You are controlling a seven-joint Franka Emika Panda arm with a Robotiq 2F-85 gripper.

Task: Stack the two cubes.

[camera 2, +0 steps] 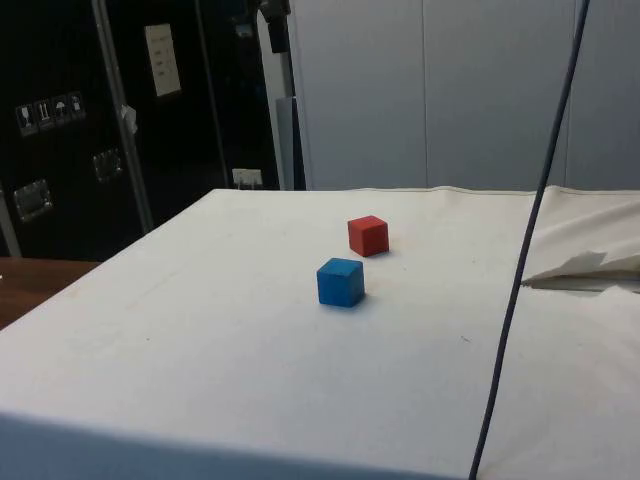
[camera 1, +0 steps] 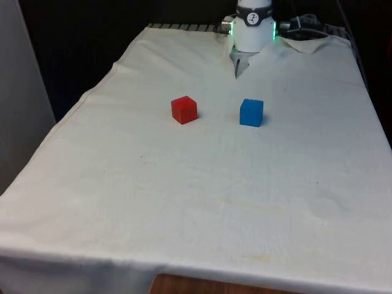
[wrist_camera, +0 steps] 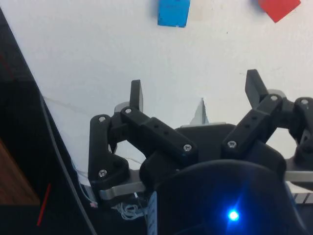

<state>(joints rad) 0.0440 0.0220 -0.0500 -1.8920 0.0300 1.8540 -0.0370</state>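
Note:
A red cube (camera 1: 184, 109) and a blue cube (camera 1: 251, 113) sit apart on the white cloth, the red one toward the front view's left. From the side the blue cube (camera 2: 340, 282) lies nearer the camera than the red cube (camera 2: 368, 236). My gripper (wrist_camera: 195, 93) hangs high above the cloth with its fingers (wrist_camera: 136, 94) spread wide, open and holding nothing. Both the blue cube (wrist_camera: 173, 12) and the red cube (wrist_camera: 279, 8) lie well ahead of the fingertips, far below.
The white cloth (camera 1: 196, 196) covers the whole table, with a rumpled fold (camera 1: 309, 44) near the robot's base (camera 1: 253, 27). A dark cable (camera 2: 525, 250) hangs down across the side view. Dark cabinets (camera 2: 90, 120) stand beyond the table edge.

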